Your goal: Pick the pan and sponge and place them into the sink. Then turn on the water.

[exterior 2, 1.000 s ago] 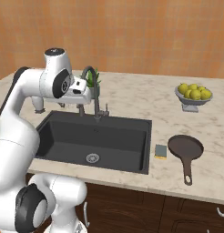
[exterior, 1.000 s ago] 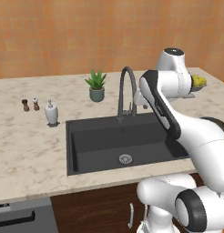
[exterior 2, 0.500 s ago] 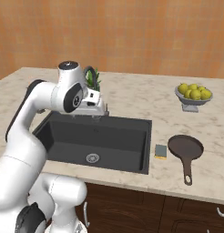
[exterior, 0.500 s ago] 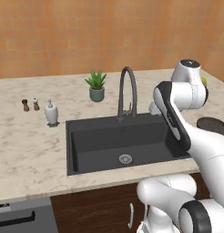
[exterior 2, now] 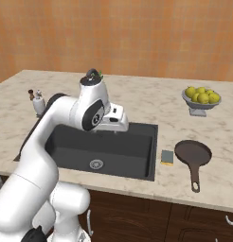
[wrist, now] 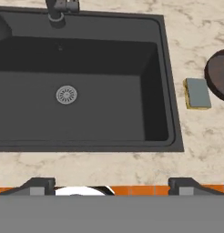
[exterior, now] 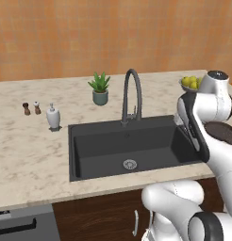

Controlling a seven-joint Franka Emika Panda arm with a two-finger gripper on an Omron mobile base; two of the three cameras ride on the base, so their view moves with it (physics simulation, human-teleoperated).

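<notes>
The black sink [wrist: 175, 113] lies below my hand, its steel drain [wrist: 66, 94] left of centre. My gripper [wrist: 111, 186] hangs open above the sink's near rim, nothing between its fingertips. On the counter just right of the sink lies the sponge [wrist: 197, 93], also seen in the right base view [exterior 2: 167, 157]. The dark pan [exterior 2: 192, 153] sits right of the sponge, its handle pointing toward the counter's front edge; its rim [wrist: 218, 75] shows at the right edge of the hand view. No water shows at the gooseneck faucet [exterior: 132, 94].
A grey bowl of lemons [exterior 2: 201, 98] stands behind the pan. A potted plant [exterior: 100, 88], a soap dispenser [exterior: 53, 116] and two small shakers [exterior: 31, 108] stand left of the faucet. My arm [exterior 2: 66, 118] arches over the sink's right half.
My hand has swung away from the faucet, rightward and lower, and now hangs over the sink. Pan and sponge have not moved.
</notes>
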